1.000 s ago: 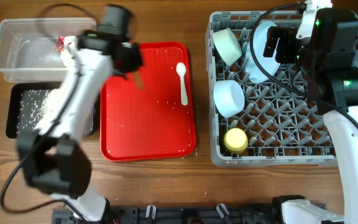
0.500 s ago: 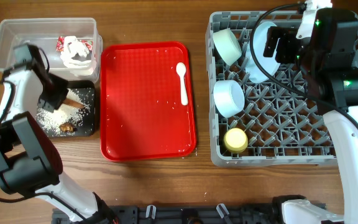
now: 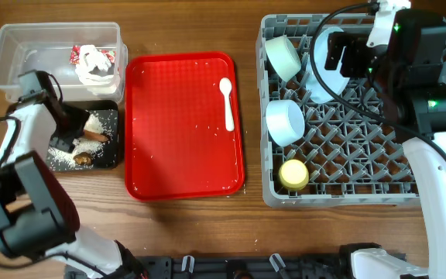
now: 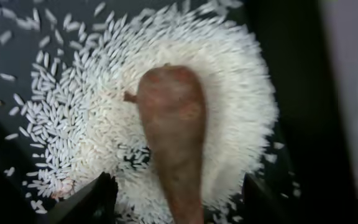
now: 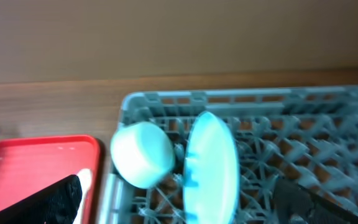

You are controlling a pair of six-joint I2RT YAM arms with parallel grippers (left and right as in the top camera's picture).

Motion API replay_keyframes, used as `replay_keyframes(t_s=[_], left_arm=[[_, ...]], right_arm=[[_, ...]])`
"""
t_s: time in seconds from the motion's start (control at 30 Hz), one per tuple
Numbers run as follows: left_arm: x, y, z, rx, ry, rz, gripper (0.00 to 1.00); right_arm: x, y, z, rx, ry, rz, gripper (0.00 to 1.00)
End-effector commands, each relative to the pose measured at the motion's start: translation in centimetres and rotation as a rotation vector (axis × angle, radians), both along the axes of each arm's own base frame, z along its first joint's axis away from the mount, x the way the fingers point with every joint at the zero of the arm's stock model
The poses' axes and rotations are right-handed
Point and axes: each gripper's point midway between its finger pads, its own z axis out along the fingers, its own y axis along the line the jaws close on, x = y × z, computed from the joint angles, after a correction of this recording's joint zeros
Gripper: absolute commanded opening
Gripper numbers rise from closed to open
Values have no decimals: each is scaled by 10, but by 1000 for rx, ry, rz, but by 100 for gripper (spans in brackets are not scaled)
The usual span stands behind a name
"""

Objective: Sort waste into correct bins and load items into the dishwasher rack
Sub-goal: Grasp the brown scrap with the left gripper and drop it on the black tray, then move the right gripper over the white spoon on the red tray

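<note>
The left gripper [image 4: 178, 199] hangs low over the black bin [image 3: 113, 151] at 9 o'clock on the table, its fingers spread wide and gripping nothing. The carrot-like stick [image 4: 169, 112] lies in the gap between them on a heap of rice grains [image 4: 229, 74], its narrow end running toward the wrist; neither finger appears to touch it, so it reads as released into the food-waste side. The small brown scrap [image 3: 83, 159] sits at the bin's 6 o'clock edge, which fits the same sorting logic: organic matter in the black bin, dry rubbish in the clear bin [image 3: 14, 46] at 10 o'clock, where the snack wrapper [image 3: 76, 53] and the tissue [image 3: 93, 66] lie together.

The red tray [image 3: 176, 147] in the middle carries only a few stray grains and the white spoon [image 3: 227, 101], near its 1 o'clock corner, so the spoon looks like the 1 item not yet loaded. The rack [image 3: 347, 155] at 3 o'clock holds the mint bowl [image 3: 283, 56], the white bowl [image 3: 285, 122] and the yellow cup [image 3: 293, 174], while the plate [image 5: 211, 165] stands on edge between pegs so it cannot tip flat. The right gripper [image 5: 182, 199] hovers over the rack's 12 o'clock side, fingers apart and empty
</note>
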Motion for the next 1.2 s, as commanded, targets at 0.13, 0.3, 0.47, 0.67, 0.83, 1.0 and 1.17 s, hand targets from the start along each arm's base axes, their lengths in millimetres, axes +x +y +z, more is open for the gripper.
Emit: replay_keyframes(t_s=[0.13, 0.3, 0.47, 0.67, 0.83, 1.0, 1.17], left_arm=[[30, -46, 121, 112, -318, -411, 74], [46, -123, 126, 120, -347, -663, 77], [60, -165, 125, 115, -385, -766, 82], [58, -166, 118, 105, -364, -769, 83], [52, -158, 113, 123, -320, -748, 87], [52, -155, 112, 125, -316, -743, 100], [52, -155, 112, 126, -316, -743, 100]], right_arm=[[13, 69, 4, 248, -10, 280, 99], [30, 149, -39, 326, 83, 406, 87], [30, 227, -100, 252, 165, 420, 78], [31, 250, -176, 21, 211, 249, 67], [26, 252, -170, -44, 281, 265, 73], [37, 259, -81, -101, 181, 342, 83], [39, 262, -162, -183, 361, 364, 95]])
